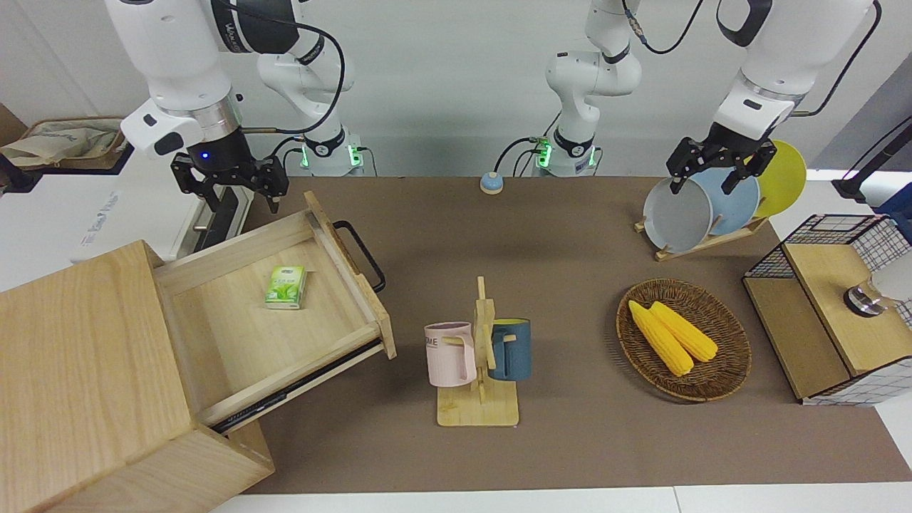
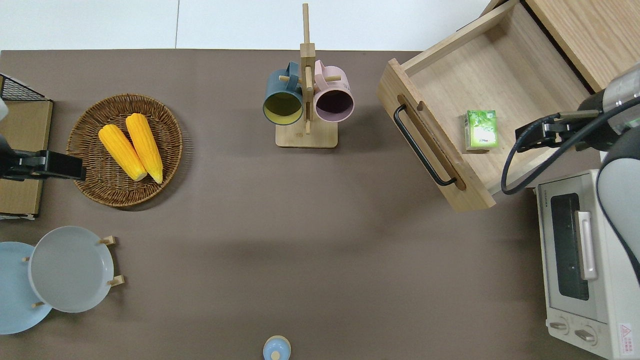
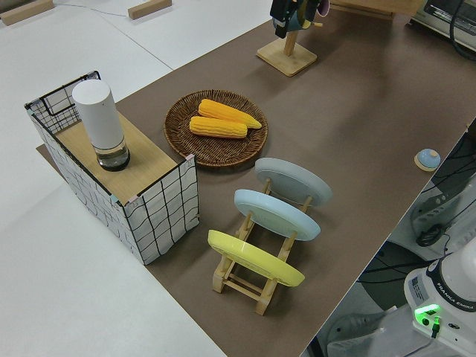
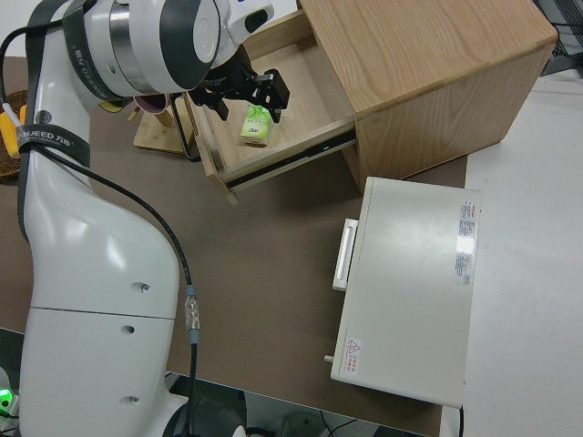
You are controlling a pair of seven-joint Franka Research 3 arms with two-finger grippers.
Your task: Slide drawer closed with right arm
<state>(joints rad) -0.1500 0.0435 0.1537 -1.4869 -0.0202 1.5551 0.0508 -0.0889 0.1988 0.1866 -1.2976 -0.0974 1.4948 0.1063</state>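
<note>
The drawer [image 1: 235,335] stands pulled far out of the light-wood cabinet [image 1: 78,356], its black bar handle [image 1: 363,253] facing the middle of the table. A green packet [image 1: 286,286] lies in it. My right gripper [image 1: 231,182], with its blue light on, is open and empty in the air. In the overhead view the right gripper [image 2: 522,137] is over the drawer's [image 2: 500,75] inside, beside the packet [image 2: 481,130] and close to the side wall nearer the robots. It touches nothing. The right side view shows the gripper [image 4: 244,91] above the drawer [image 4: 291,127]. The left arm is parked, its gripper [image 1: 712,174] open.
A white oven [image 2: 575,260] stands beside the cabinet, nearer to the robots. A mug rack [image 1: 479,356] with two mugs stands mid-table, near the drawer's front. Toward the left arm's end are a basket with corn [image 1: 684,338], a plate rack [image 1: 712,214] and a wire-grid box [image 1: 833,313].
</note>
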